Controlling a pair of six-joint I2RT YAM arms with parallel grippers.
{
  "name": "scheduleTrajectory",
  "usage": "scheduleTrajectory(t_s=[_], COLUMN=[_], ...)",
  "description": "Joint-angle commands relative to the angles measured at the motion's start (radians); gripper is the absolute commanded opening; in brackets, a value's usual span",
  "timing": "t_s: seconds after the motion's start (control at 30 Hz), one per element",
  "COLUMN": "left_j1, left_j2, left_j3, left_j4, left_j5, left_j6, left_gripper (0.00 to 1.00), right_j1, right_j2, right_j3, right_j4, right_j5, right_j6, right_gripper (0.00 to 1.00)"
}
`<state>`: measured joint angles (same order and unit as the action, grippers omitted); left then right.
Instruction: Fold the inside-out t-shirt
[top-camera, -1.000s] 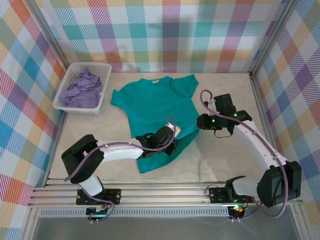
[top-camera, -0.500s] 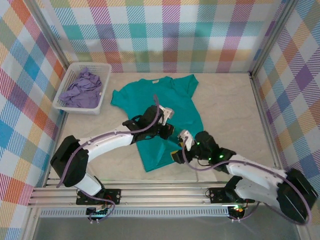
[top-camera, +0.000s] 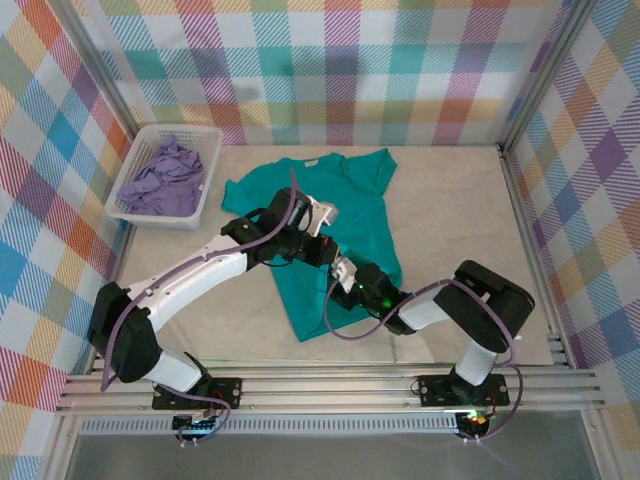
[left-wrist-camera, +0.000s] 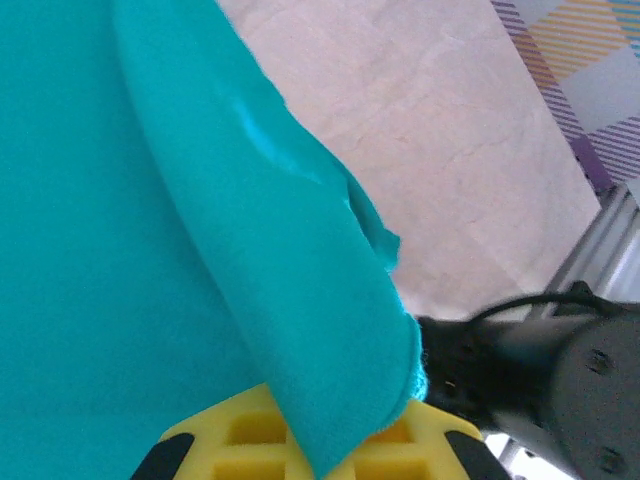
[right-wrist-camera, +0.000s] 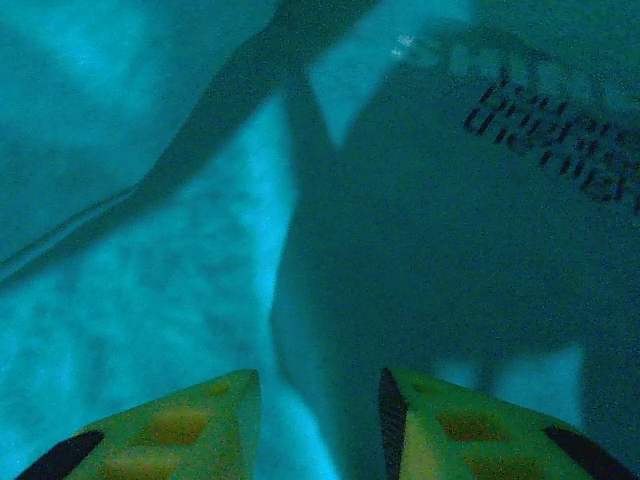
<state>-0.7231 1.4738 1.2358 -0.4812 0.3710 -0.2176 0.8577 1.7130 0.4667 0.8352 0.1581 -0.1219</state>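
The inside-out t-shirt is plain teal and lies flat mid-table, neck tag toward the back. My left gripper hovers over its right half, shut on a lifted fold of the shirt's edge. In the left wrist view that fold runs down between the yellow fingers. My right gripper sits at the shirt's lower right hem, its tip tucked under the fabric. The right wrist view is tinted teal by the cloth. There my right gripper is open, with a dark fold between its fingers.
A white basket at the back left holds a lavender garment. The right arm's elbow rises at the front right. Bare table lies to the shirt's right. Checked walls close in three sides.
The left gripper carried the shirt's edge back and to the left. The right arm swung from the right side down to the shirt's lower right hem and slid under it.
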Motion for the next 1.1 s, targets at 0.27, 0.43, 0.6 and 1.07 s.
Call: scheduleTrajectory(t_s=[0.27,0.43,0.6,1.07], left_j1=[0.007,0.007,0.007,0.003], left_j2=[-0.128,-0.154,-0.137,-0.099], left_j3=[0.050,0.046,0.094,0.267], left_j4=[-0.032,-0.015,0.005,-0.038], left_j5=[0.148,0.176,0.174,0.241], left_j6=[0.042,0.064,0.066,0.106], left_gripper=[0.00,0.00,0.00,0.00], right_j1=[-0.073,-0.081,-0.083,-0.129], right_j2=[0.058,0.078,0.119,0.202], right_j3=[0.162,0.251,0.333,0.591], right_j4=[-0.110,-0.269,-0.395,-0.738], right_j5=[0.117,0.106,0.167,0.134], right_j6=[0.055,0.031,0.031,0.123], right_gripper=[0.32,0.32,0.35,0.45])
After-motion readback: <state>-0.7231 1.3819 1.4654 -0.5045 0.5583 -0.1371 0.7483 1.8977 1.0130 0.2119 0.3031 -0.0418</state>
